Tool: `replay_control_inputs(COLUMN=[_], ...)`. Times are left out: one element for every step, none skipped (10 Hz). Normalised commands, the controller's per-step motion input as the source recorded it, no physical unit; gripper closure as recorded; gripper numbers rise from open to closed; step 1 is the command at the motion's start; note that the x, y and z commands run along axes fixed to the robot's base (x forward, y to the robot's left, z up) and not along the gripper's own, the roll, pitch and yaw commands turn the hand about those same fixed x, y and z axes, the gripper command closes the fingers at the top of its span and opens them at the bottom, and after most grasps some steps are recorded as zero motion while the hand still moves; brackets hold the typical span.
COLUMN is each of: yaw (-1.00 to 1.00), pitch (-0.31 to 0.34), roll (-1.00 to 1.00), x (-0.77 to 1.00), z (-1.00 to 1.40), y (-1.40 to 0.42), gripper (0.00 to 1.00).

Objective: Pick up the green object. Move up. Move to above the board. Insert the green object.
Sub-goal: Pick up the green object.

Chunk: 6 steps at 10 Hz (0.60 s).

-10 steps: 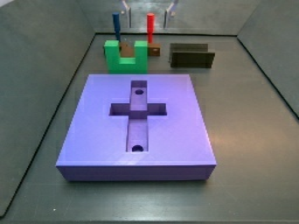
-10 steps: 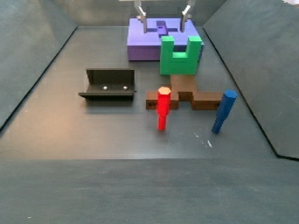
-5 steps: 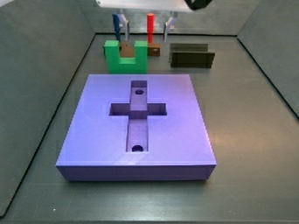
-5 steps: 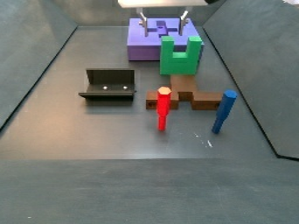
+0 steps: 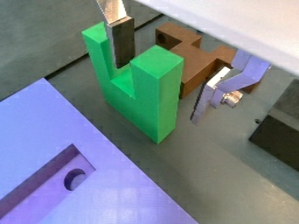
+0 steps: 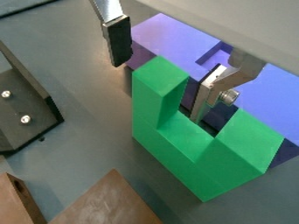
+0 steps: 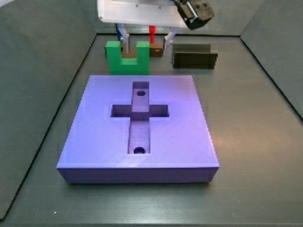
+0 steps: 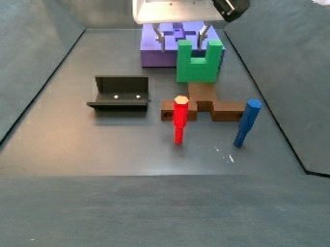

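Observation:
The green object (image 7: 124,56) is a bright green U-shaped block standing on the floor just beyond the far edge of the lavender board (image 7: 138,124). It also shows in a side view (image 8: 199,62) and in both wrist views (image 5: 140,87) (image 6: 187,131). My gripper (image 7: 147,43) is low over it and open. In both wrist views the jaws (image 5: 163,66) (image 6: 163,66) straddle one prong, with one finger (image 5: 114,35) in the notch and the other finger (image 5: 216,87) outside. I see no contact with the prong.
A brown block (image 8: 213,106) lies beside the green object, with a red peg (image 8: 180,119) and a blue peg (image 8: 246,123) upright near it. The dark fixture (image 8: 119,95) stands apart on the floor. Grey walls enclose the floor.
My gripper has come down from above and its fingers now reach the green object's prongs. The green object and the board have not moved.

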Motion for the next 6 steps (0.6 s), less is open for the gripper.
replay_control_inputs(yaw=[0.07, 0.05, 0.01, 0.00, 0.00, 0.00], pitch=[0.000, 0.010, 0.024, 0.030, 0.017, 0.000], roll=[0.08, 0.08, 0.08, 0.08, 0.06, 0.00], x=[0.00, 0.00, 0.00, 0.00, 0.00, 0.00], z=[-0.21, -0.15, -0.09, -0.03, -0.01, 0.00], y=[0.09, 0.11, 0.13, 0.00, -0.04, 0.00], gripper=[0.00, 0.00, 0.00, 0.00, 0.00, 0.00])
